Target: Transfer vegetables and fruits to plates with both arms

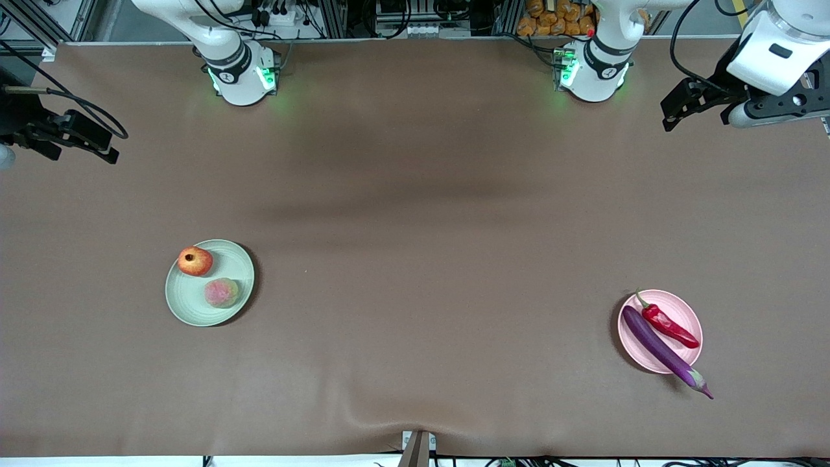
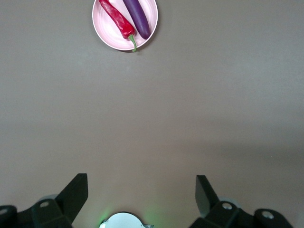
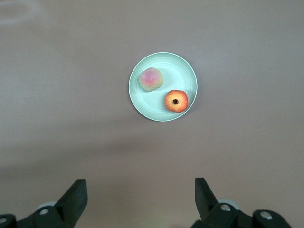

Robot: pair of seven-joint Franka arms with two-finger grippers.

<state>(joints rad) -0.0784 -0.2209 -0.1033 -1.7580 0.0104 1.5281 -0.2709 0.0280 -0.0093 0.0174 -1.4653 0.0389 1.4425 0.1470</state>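
A pale green plate [image 1: 188,301] toward the right arm's end holds the red-orange pomegranate [image 1: 195,261] and, nearer the front camera, the fuzzy pink peach [image 1: 222,292]. A pale pink plate [image 1: 684,311] toward the left arm's end carries the red chili [image 1: 668,326] and the purple eggplant [image 1: 661,350], whose stem end overhangs the rim. My left gripper [image 1: 677,107] hangs open and empty, high over its end of the table. My right gripper [image 1: 110,146] is open and empty too, over its own end. The wrist views show the same: left gripper [image 2: 141,190], chili [image 2: 118,19], eggplant [image 2: 137,16]; right gripper [image 3: 141,192], peach [image 3: 151,79], pomegranate [image 3: 176,101].
Brown cloth covers the table [image 1: 415,259]. The two green-lit arm bases [image 1: 243,74] [image 1: 590,71] stand along the edge farthest from the front camera. A small bracket [image 1: 417,447] sits at the edge nearest that camera.
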